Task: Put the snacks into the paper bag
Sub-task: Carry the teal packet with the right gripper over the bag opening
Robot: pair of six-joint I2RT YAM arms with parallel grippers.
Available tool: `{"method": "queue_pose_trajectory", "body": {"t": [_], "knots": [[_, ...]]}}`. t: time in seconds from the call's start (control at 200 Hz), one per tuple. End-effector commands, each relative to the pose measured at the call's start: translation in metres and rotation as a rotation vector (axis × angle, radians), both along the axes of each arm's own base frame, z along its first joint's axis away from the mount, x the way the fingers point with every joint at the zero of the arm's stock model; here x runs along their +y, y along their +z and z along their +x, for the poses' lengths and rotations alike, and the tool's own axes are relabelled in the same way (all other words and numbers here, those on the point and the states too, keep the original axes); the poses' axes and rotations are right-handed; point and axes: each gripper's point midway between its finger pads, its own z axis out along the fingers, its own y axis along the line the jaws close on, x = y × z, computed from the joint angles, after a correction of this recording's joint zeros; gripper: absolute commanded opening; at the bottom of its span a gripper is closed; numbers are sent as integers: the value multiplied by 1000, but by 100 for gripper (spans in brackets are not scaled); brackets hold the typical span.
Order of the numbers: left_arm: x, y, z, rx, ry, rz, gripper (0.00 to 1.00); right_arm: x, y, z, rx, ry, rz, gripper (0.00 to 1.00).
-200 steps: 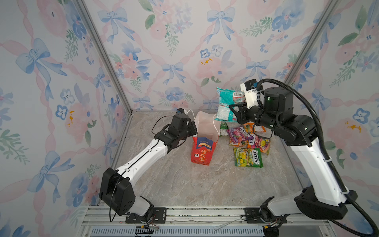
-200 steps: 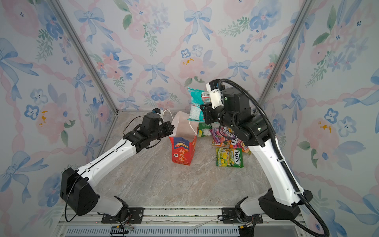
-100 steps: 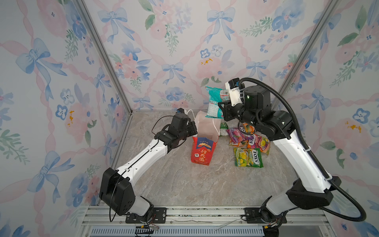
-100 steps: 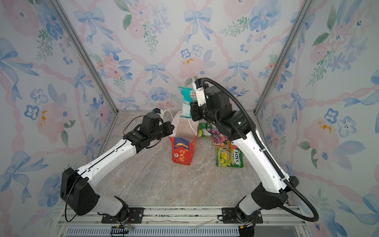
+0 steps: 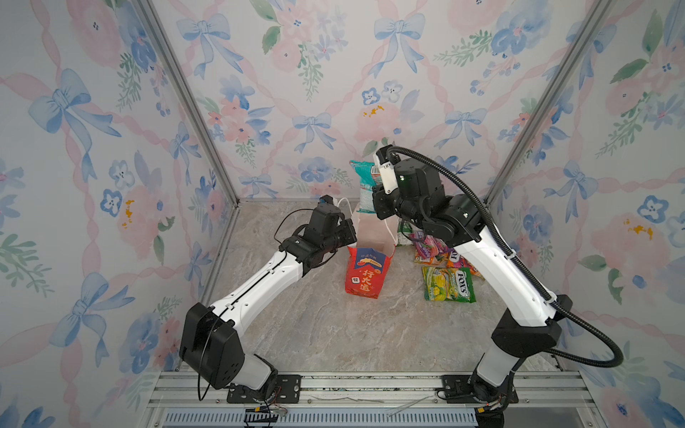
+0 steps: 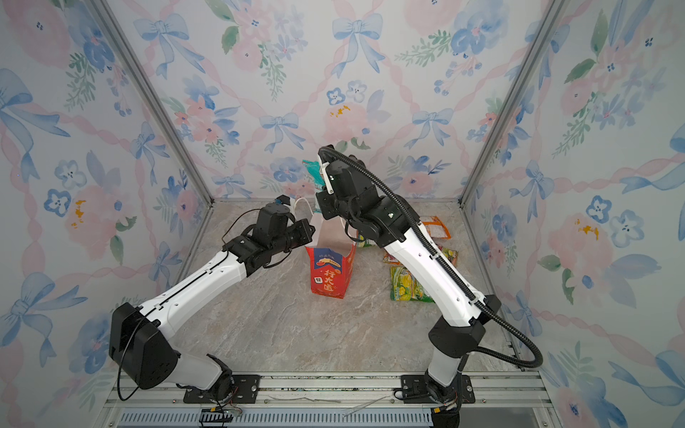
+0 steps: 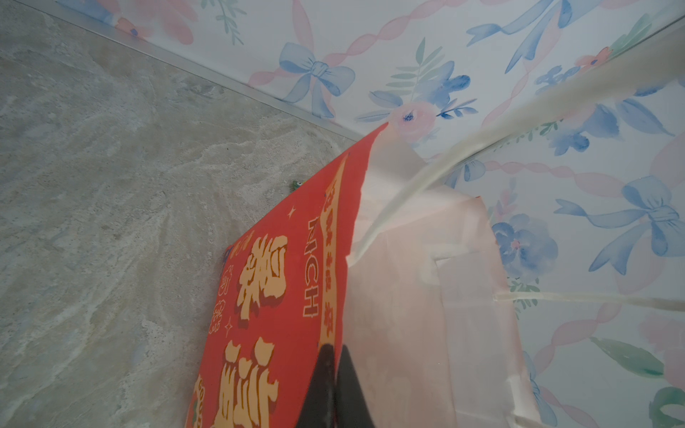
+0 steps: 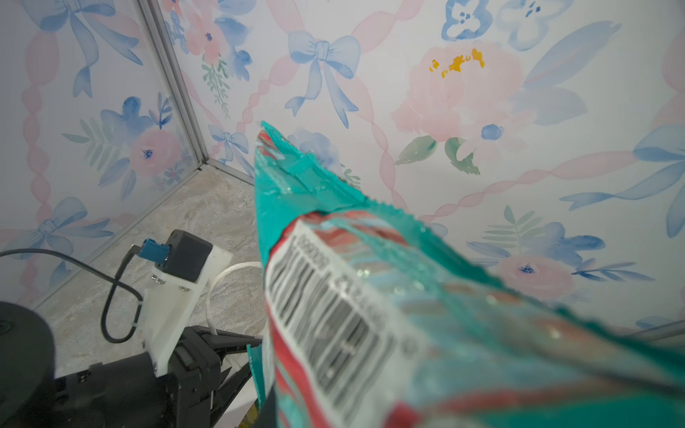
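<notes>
Pinching the tall red paper bag (image 5: 365, 276) by its rim with my left gripper (image 7: 335, 354), I have a crinkly teal-and-white plastic snack packet (image 5: 365, 183) clamped in my right gripper (image 5: 376, 203) above its mouth, not yet dropped, while the other colourful packets (image 5: 447, 283) lie beside it on the marbled tabletop (image 5: 326, 329).

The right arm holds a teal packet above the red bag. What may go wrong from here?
1. The teal packet seems to hang near the back rim of the paper bag, not clearly over its mouth; if released here, it may catch the rim or the white cord handle and fall outside.
2. The left gripper pinches only one wall, so a push from the packet may tilt the bag.
</notes>
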Motion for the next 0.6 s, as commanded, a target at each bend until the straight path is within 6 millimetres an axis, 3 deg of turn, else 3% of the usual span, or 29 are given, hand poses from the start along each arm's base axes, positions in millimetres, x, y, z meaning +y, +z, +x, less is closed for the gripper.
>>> {"method": "queue_pose_trajectory", "body": {"t": [0.0, 0.595], "knots": [[-3, -2, -4, -5, -20, 7, 0, -9, 9, -1, -41, -63, -53, 0], [-3, -3, -6, -7, -22, 2, 0, -14, -33, -1, 69, -132, -151, 0]]}}
